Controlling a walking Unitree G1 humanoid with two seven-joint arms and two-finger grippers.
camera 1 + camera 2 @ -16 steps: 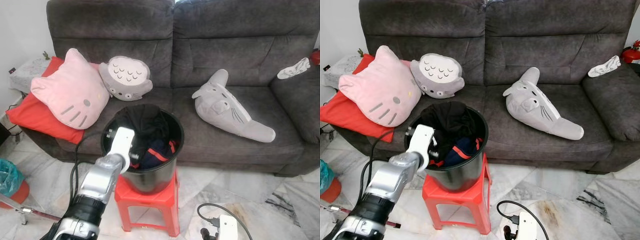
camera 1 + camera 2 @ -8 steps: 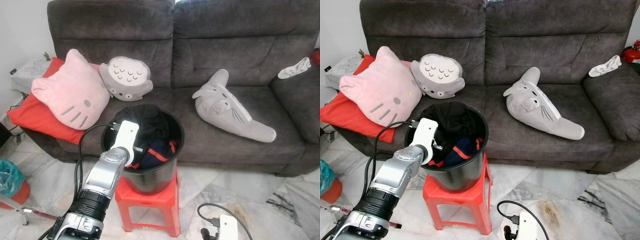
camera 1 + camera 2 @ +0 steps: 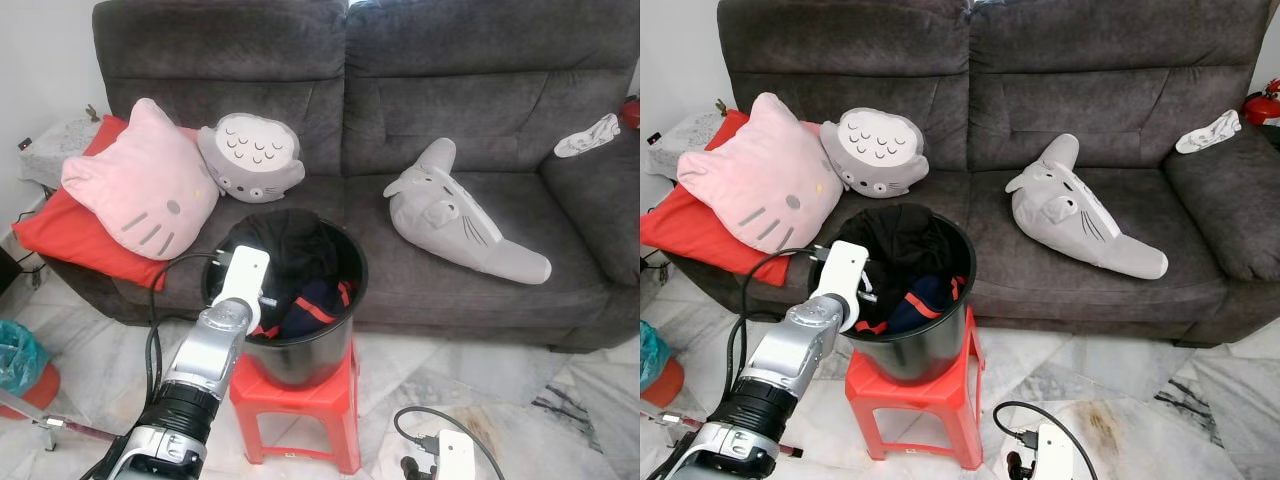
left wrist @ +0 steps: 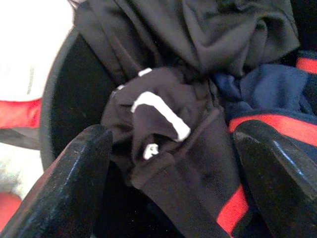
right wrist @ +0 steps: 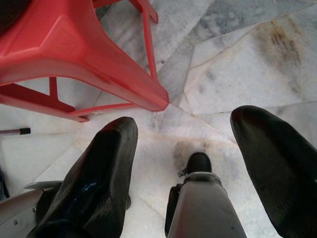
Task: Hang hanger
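Note:
A black bin [image 3: 300, 355] stands on a red plastic stool [image 3: 300, 400] in front of the sofa, stuffed with dark clothes [image 3: 288, 250] and a navy garment with red stripes [image 4: 277, 99]. My left gripper [image 4: 173, 131] reaches over the bin's near left rim and is open, its fingers [image 4: 74, 178] straddling a crumpled dark brown cloth. A short white curved piece [image 4: 161, 111] lies in that cloth; I cannot tell what it is. My right gripper [image 5: 185, 121] hangs open above the marble floor beside the stool [image 5: 74, 54], holding nothing.
A dark grey sofa [image 3: 450, 90] carries a pink cat cushion [image 3: 140, 190], a red cushion [image 3: 60, 235], a grey owl cushion [image 3: 250, 155], a grey plush [image 3: 460, 215] and a white sock [image 3: 588, 137]. A teal bag [image 3: 18, 355] sits in a red bin at the left.
My left wrist has shifted slightly up and forward over the bin's rim. The right arm has stayed put.

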